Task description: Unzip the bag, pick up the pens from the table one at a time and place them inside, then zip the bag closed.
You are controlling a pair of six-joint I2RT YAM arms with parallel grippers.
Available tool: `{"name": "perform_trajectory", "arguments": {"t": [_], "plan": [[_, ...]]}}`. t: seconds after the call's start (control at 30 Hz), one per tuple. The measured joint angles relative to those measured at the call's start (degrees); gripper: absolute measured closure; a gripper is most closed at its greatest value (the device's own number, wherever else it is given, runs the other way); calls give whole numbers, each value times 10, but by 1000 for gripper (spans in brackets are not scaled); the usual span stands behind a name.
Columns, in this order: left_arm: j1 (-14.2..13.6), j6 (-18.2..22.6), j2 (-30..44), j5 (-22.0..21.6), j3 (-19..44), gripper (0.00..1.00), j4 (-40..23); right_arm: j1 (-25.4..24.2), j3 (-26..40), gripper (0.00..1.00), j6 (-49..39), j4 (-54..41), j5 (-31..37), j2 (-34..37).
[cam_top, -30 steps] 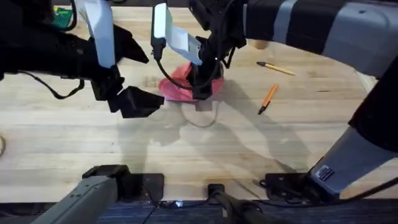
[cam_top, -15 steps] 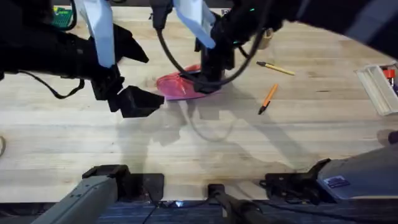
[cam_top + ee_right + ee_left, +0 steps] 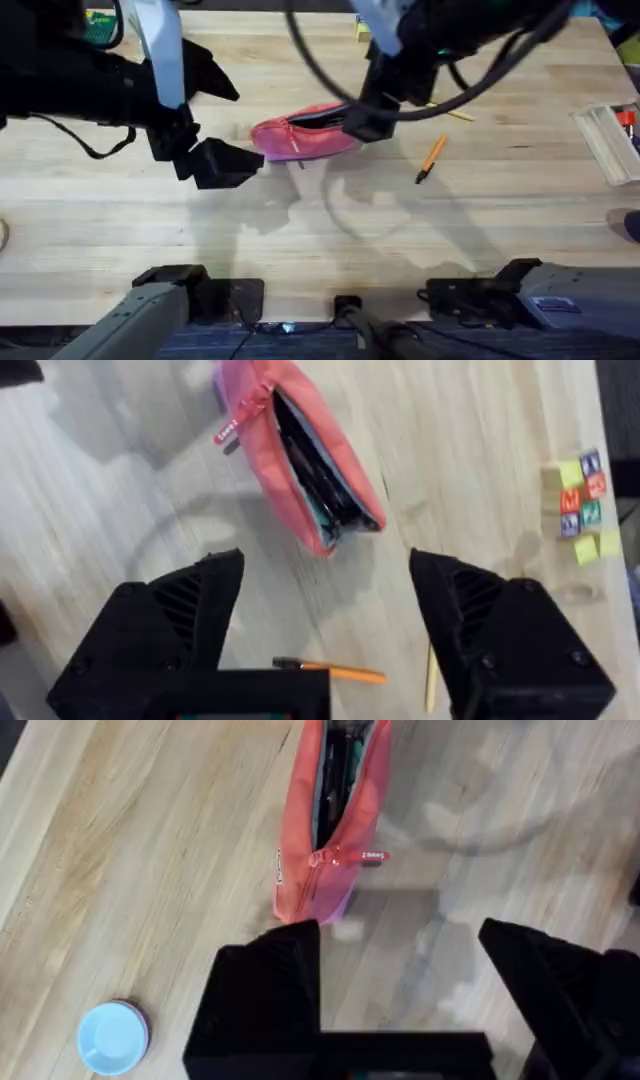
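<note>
Pink bag (image 3: 303,135) lies unzipped mid-surface, long axis left-right. Orange pen (image 3: 431,158) sits just right of it, tan pen (image 3: 452,112) further back, both on bare surface (image 3: 330,230). Your right hand (image 3: 368,120), wide open and empty, hangs over the bag's right end, nearer the pens; left hand (image 3: 205,160), open and empty, is just left of the bag.

The unzipped bag (image 3: 330,820) lies on the table (image 3: 150,870) beyond the left gripper's (image 3: 415,980) spread jaws.

A light wooden butcher-block tabletop (image 3: 300,250) — plank strips running across it — under soft light with blurred shadows
</note>
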Motion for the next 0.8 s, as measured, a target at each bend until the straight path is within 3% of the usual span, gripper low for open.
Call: {"name": "perform_trajectory", "arguments": {"t": [0.17, 0.57, 0.6, 0.8], "plan": [[0, 0, 0, 0, 0, 7, 0, -37, 0, 5, 42, -6, 11, -29], [0, 0, 0, 0, 0, 7, 0, -176, -3, 5, 101, -3, 12, -91], [0, 0, 0, 0, 0, 7, 0, -215, -32, 5, 120, 8, 12, -114], [0, 0, 0, 0, 0, 7, 0, -271, -89, 5, 185, 9, 12, -119]]}}
